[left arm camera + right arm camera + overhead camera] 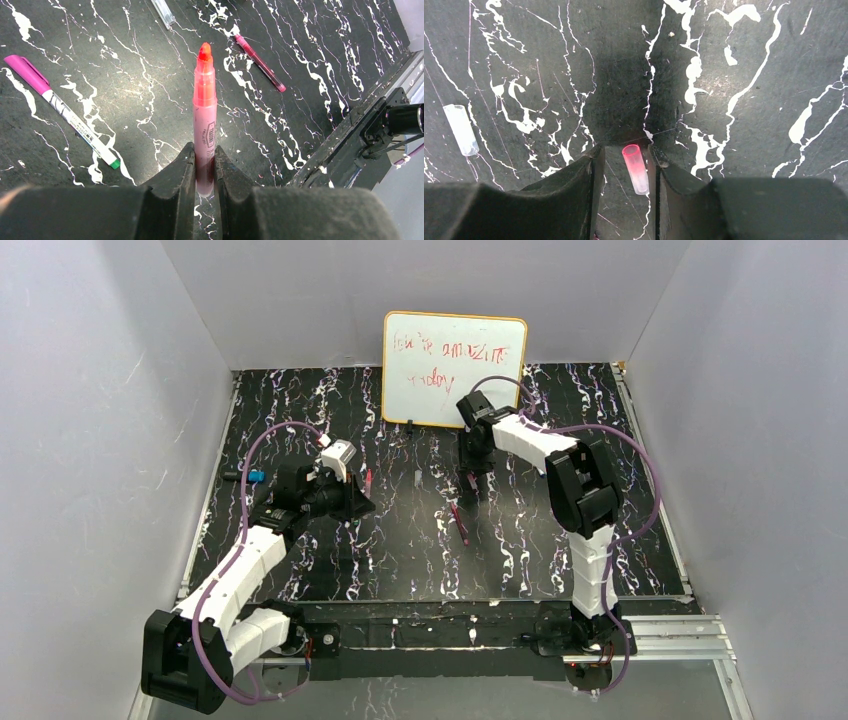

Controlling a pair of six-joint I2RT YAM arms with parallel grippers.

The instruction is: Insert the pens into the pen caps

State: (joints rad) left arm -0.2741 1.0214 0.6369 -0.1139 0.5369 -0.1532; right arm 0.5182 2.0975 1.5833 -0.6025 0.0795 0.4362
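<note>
Left wrist view: left gripper (204, 162) clamped on the lower barrel of an uncapped pink pen (205, 100), tip pointing away. Right wrist view: right gripper (625, 155) jaws parted, straddling a pink cap (635, 167) that lies on the marbled table (734, 75), not yet pinched.

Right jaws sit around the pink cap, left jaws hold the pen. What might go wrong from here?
1. The cap lies off-centre between the right jaws, nearer one side and slightly angled; closing may roll it or clamp it askew.
2. The left jaws pinch the pen only near its tail, so pushing it into a cap may make it pivot or slip back.
</note>
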